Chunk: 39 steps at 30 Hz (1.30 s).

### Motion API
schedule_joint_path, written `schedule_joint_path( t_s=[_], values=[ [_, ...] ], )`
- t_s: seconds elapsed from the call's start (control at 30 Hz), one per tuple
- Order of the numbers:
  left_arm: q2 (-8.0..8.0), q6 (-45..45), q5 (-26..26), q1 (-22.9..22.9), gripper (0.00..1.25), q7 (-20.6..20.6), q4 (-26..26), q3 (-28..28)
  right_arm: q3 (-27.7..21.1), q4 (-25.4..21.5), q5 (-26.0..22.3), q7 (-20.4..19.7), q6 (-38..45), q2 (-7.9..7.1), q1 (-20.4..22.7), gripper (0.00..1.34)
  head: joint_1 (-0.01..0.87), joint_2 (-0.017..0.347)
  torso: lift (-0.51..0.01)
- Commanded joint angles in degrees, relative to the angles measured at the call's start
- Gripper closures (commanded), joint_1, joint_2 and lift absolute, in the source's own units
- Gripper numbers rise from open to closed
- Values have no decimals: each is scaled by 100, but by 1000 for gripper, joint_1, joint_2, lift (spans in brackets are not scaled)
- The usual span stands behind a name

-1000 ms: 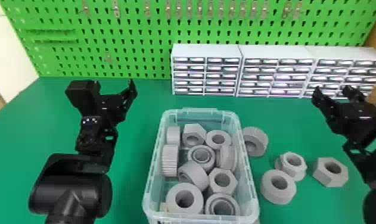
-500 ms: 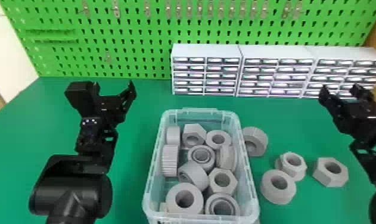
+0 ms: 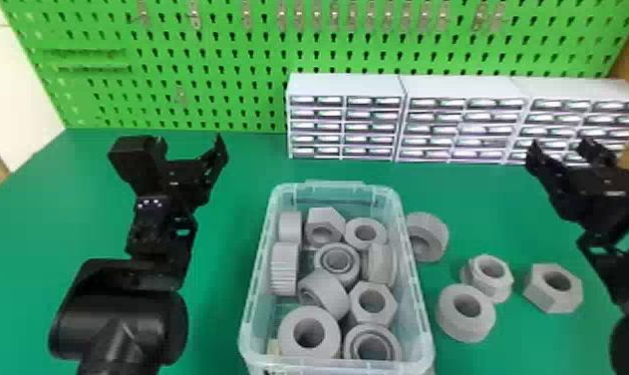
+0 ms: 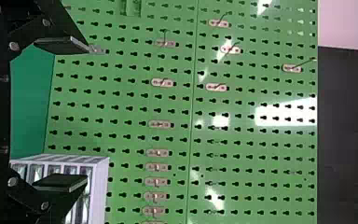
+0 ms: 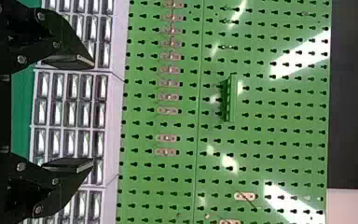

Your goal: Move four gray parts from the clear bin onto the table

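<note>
- Left gripper (image 3: 191,144): you have its fingers spread well apart, raised over the robot's left side; between them your left wrist view gives pegboard.
- Right gripper (image 3: 558,144): you have these fingers spread apart too; drawer fronts show between them in your right wrist view.
- Hex nut (image 3: 542,299): on the table (image 3: 218,319), on the robot's side of your right gripper's fingers.
- Flanged nut (image 3: 500,290) and thick ring (image 3: 457,329): on the table, leftward and robotward of those fingers, just beside each other; you can't tell whether they touch.
- Ribbed round part (image 3: 436,229): farther left of your right gripper, on the table beside the bin's right wall.
- Clear bin (image 3: 335,187): between your two grippers, robotward of their fingertips, holding many more gray parts (image 3: 309,319).
- White drawer cabinets (image 3: 345,85) and green pegboard (image 3: 243,90): beyond your grippers, at the table's far side.
</note>
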Motion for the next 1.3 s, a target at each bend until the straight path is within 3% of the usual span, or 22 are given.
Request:
schedule_joint_path(
  t_s=[0.0,1.27],
  values=[
    [1,0,0,-7,288,-3,0,-14,20,0,11,-6,0,9,-8,516,693,72,-52],
    [1,9,26,46,286,-47,0,-32,214,80,37,3,88,18,-105,516,693,72,-52]
  ],
)
